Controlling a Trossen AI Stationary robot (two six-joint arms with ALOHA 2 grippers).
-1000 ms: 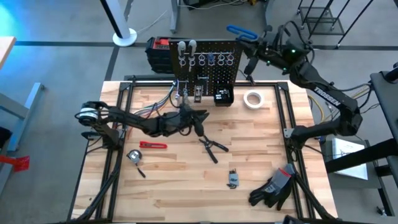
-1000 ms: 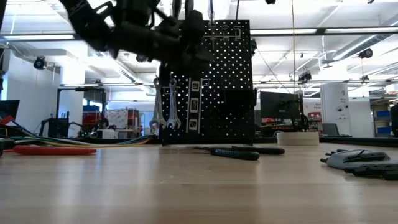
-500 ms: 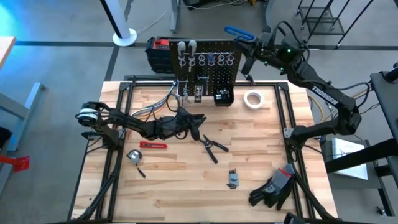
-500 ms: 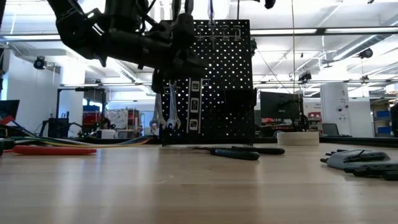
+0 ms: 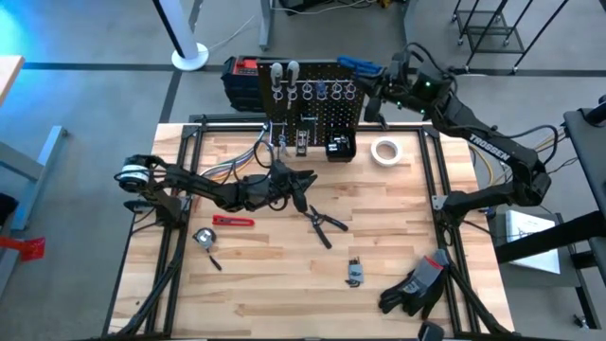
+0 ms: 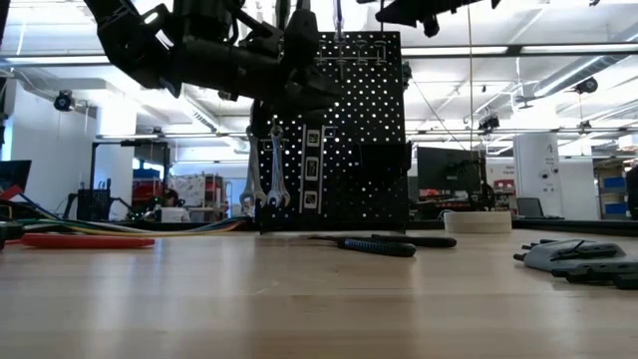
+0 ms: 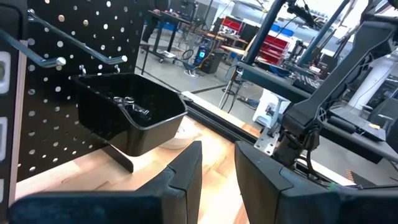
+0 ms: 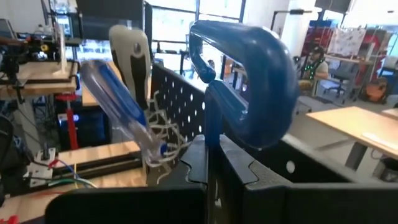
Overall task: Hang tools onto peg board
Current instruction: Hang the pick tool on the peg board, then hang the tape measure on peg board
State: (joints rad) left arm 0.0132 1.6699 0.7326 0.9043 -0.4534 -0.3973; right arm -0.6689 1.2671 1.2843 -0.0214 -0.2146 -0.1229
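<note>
The black peg board [image 5: 317,95] stands upright at the table's far edge, with silver wrenches [image 6: 264,170] hanging on its face and screwdrivers stuck in its top rings. My right gripper [image 5: 371,83] is level at the board's upper right corner, shut on a blue-handled tool [image 5: 358,64]. My left gripper [image 5: 301,182] hovers level above the table in front of the board. Its fingers [image 7: 186,180] stand a narrow gap apart with nothing between them, facing the small black bin [image 7: 130,112]. Black pliers [image 5: 322,224] and a red-handled tool [image 5: 233,221] lie on the table. My right gripper pinches the blue-handled tool between its two fingers by the blue stem [image 8: 211,134] just below the looped handle [image 8: 249,81]. The fingers come level from the table's right side. The tool is lifted clear, and its loop juts out past the fingertips toward the board's top.
A white tape roll [image 5: 384,151] lies right of the board and a red-and-black box [image 5: 241,80] stands behind its left end. Black gloves [image 5: 417,284] lie near the right front corner. Two small tools [image 5: 204,237] [image 5: 353,272] lie on the wood.
My right gripper has come down toward the peg board's top right corner, carrying the blue-handled tool lower and closer to the board's ring hooks. It has stayed shut on the tool.
</note>
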